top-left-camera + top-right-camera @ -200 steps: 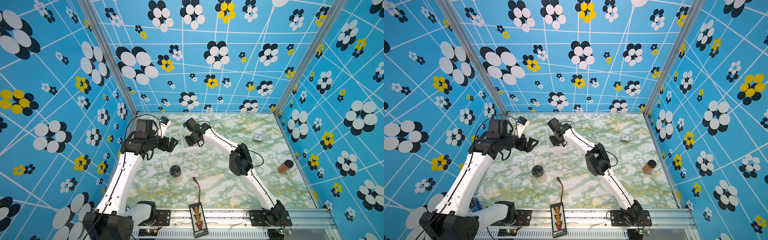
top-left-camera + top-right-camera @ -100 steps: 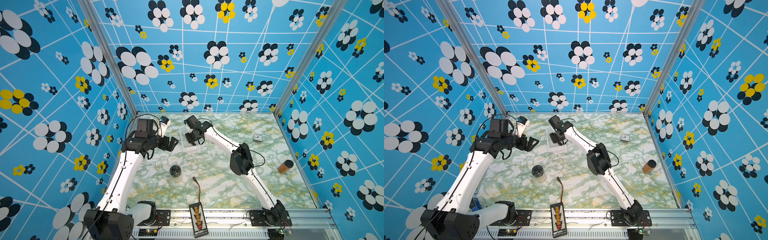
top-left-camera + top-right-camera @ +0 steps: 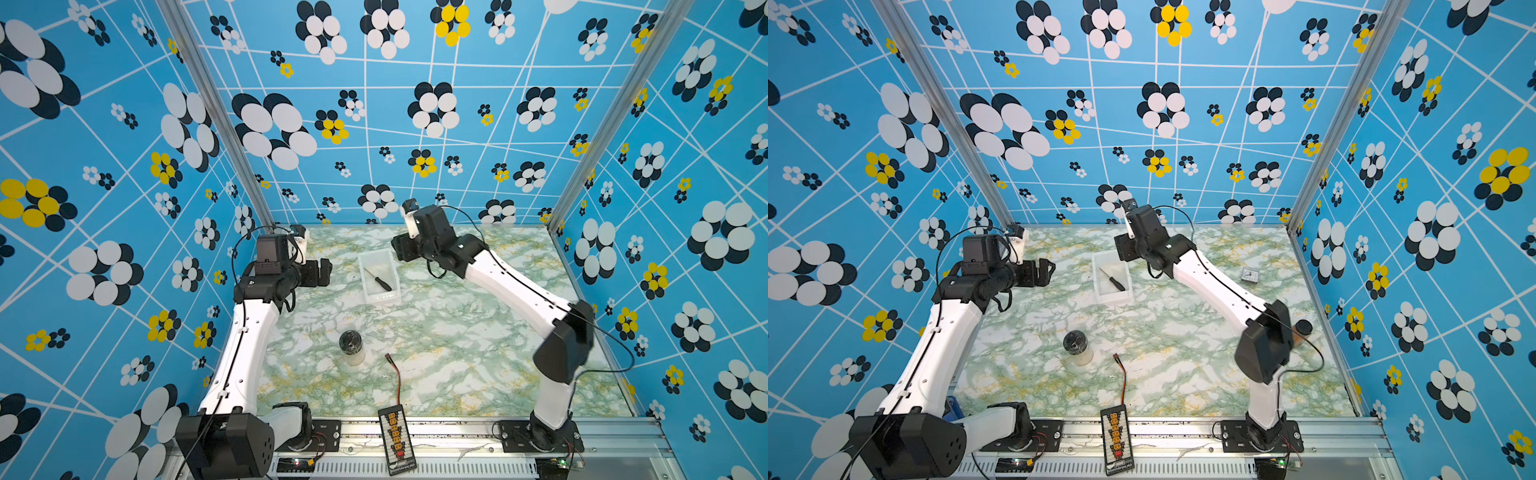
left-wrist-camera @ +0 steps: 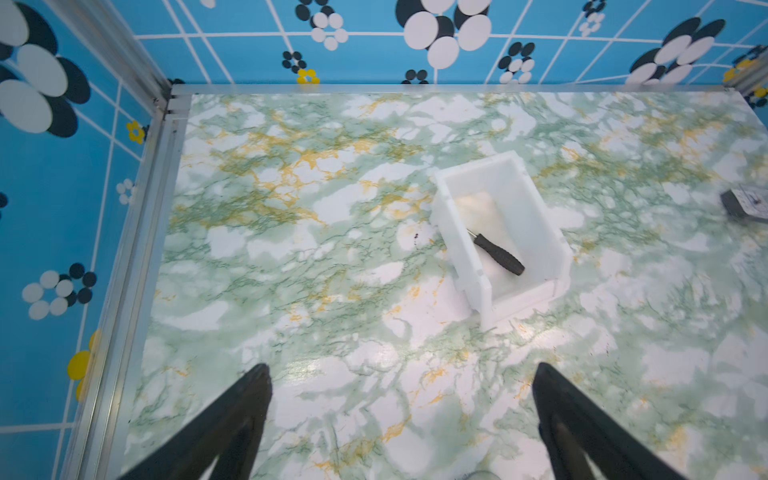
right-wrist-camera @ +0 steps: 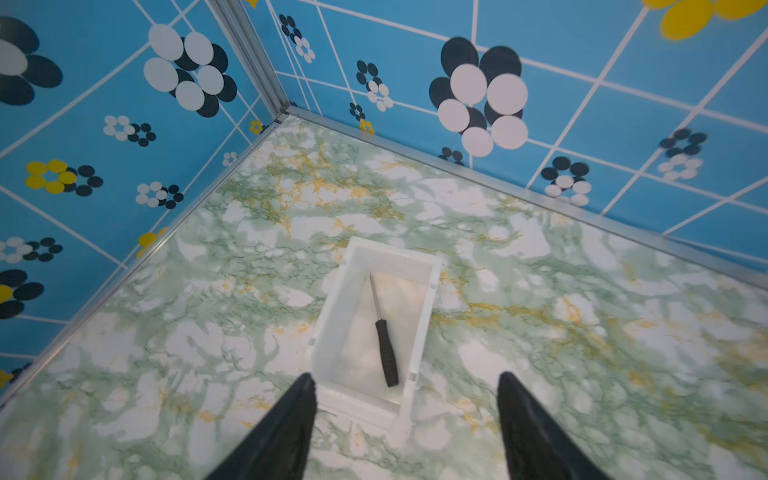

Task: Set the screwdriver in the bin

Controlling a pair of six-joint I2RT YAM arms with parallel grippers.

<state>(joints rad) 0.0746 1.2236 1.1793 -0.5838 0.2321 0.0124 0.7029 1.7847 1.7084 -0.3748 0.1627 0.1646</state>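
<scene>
The screwdriver (image 3: 379, 279) (image 3: 1113, 279), black-handled with a thin silver shaft, lies loose on the floor of the white bin (image 3: 384, 296) (image 3: 1117, 297). In the right wrist view the screwdriver (image 5: 384, 336) rests lengthwise inside the bin (image 5: 332, 316). My right gripper (image 5: 405, 376) is open and empty, raised off the bin's near end. In both top views the right gripper (image 3: 401, 249) (image 3: 1121, 249) hangs at the bin's far right corner. My left gripper (image 3: 326, 272) (image 4: 401, 374) is open and empty, left of the bin (image 4: 465, 249), where the screwdriver (image 4: 498, 253) shows.
A clear jar with a dark lid (image 3: 351, 347) stands mid-table. A red-black wire (image 3: 395, 370) runs to a black board (image 3: 397, 440) on the front rail. A small clock (image 3: 1250, 274) lies at the back right. A brown bottle (image 3: 1302, 330) peeks from behind the right elbow.
The right gripper was shut low over the bin. It has opened, risen and drawn back to the right, and the screwdriver now lies free in the bin. The left arm has moved a little left, away from the bin.
</scene>
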